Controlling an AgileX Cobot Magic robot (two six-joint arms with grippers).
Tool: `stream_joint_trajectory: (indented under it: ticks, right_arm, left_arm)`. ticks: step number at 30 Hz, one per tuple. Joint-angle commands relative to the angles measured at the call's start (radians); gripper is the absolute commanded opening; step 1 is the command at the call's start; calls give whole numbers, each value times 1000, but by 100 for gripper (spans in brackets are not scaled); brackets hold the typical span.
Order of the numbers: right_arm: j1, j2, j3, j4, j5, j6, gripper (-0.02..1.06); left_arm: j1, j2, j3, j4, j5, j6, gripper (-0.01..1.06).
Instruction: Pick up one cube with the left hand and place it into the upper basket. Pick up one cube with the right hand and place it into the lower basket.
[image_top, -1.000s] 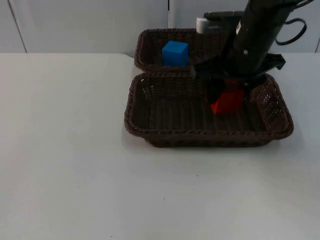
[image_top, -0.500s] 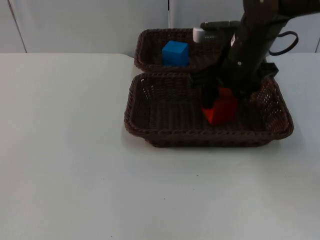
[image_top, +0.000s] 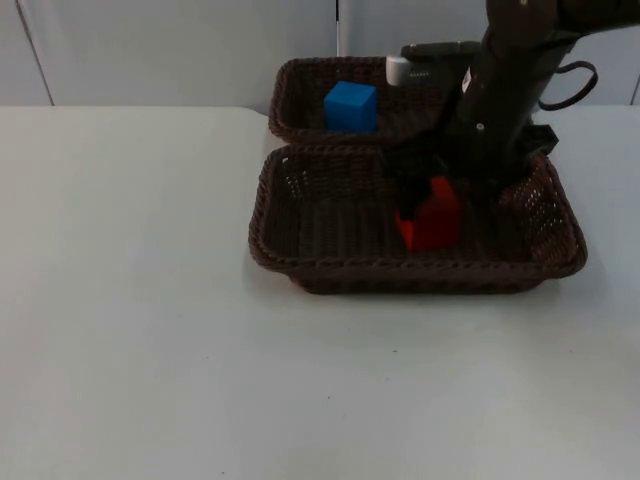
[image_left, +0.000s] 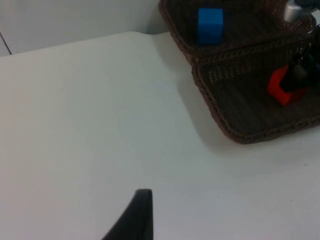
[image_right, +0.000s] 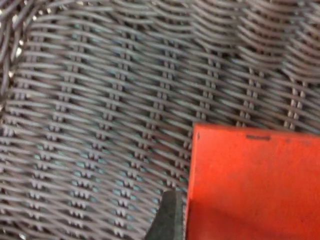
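The right gripper (image_top: 432, 195) is reaching down into the lower basket (image_top: 300, 255) — its jaws are letting go of the red cube (image_top: 431, 220) on the woven floor. The blue cube (image_top: 350, 106) is sitting in the upper basket (image_top: 300, 80). The left gripper (image_left: 135, 220) is over the bare table (image_top: 150, 300), its jaws open.

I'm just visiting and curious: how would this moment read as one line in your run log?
blue cube: in upper basket | right gripper: lets go of red cube low inside lower basket | left gripper: waits over table
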Motion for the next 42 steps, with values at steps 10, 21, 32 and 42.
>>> stream_joint_trajectory:
  ticks: [10, 21, 32, 42]
  right_arm:
    - [1, -7, -234, -8, 338, -71, 73]
    - [38, -90, -355, -9, 389, -112, 73]
    - [38, -267, -355, -4, 393, -118, 73]
    - [51, -405, -234, -12, 342, -122, 73]
  left_arm:
    - [0, -5, 4, 15, -11, -5, 101]
    - [0, -5, 4, 21, -9, -5, 101]
    - [0, -5, 4, 21, -7, -5, 101]
    - [0, -5, 4, 21, -5, -5, 101]
